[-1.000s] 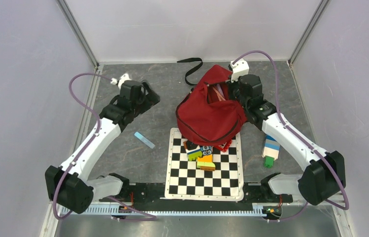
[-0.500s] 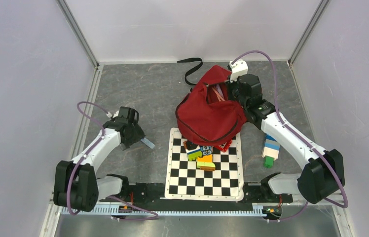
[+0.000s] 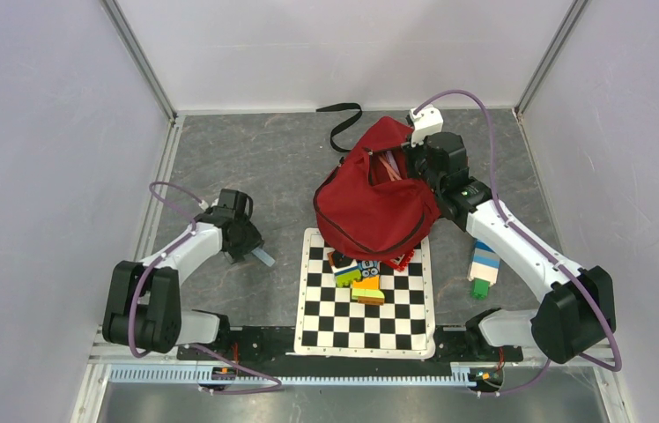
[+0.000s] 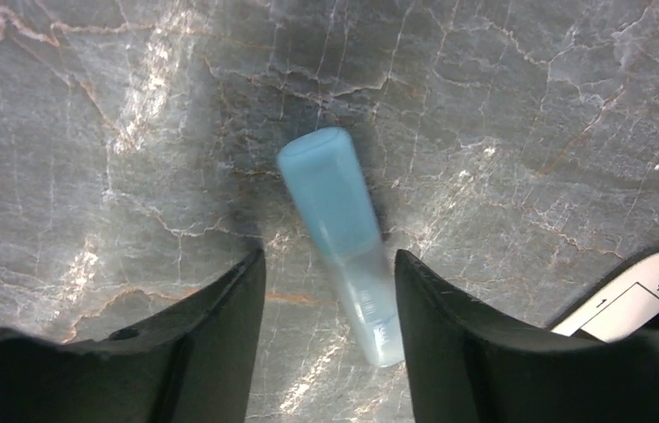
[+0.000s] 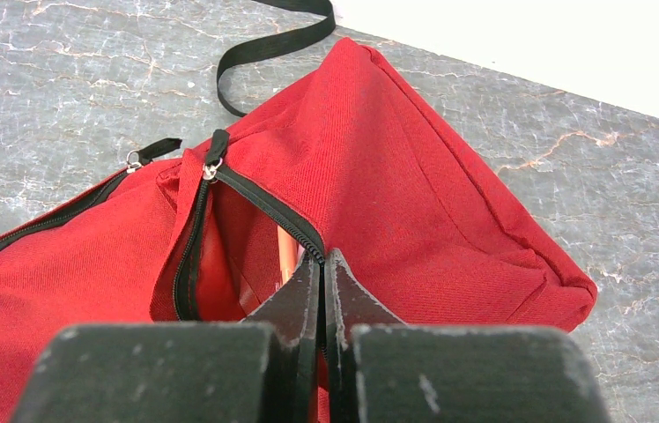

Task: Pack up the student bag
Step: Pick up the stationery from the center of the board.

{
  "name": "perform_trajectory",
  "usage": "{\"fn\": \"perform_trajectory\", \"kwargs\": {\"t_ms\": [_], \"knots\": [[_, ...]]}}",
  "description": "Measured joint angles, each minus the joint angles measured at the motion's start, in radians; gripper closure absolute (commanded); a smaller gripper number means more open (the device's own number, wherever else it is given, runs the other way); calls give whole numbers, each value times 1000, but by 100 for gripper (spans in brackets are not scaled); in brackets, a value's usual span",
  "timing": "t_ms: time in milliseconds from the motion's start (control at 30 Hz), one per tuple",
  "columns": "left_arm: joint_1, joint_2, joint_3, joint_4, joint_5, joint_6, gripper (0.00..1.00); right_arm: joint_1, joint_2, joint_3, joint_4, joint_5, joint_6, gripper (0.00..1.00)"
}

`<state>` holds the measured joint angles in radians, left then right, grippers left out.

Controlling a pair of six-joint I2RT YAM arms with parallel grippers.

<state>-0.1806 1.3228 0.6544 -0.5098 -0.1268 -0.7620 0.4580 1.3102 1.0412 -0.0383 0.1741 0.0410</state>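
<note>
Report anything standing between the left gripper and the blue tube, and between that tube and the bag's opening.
Nothing visible. The left gripper is open, straddling the blue tube on the table. Toward the student bag, only table and the bag's own side intervene; the right gripper pinches the opening's edge.

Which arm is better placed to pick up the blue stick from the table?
Left: the left gripper is open astride the blue stick; the right gripper is shut on the bag at its zip edge.
</note>
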Motion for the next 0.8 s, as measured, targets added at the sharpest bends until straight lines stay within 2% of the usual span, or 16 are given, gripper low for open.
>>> {"fn": "perform_trajectory", "kwargs": {"t_ms": [300,600,800], "knots": [[0,83,55,16,0,21,69,0,0,0,0,0,0,100],[0,83,57,16,3,27,98,0,0,0,0,0,0,100],[-1,34,78,5,52,26,98,0,7,6,0,0,0,100]]}}
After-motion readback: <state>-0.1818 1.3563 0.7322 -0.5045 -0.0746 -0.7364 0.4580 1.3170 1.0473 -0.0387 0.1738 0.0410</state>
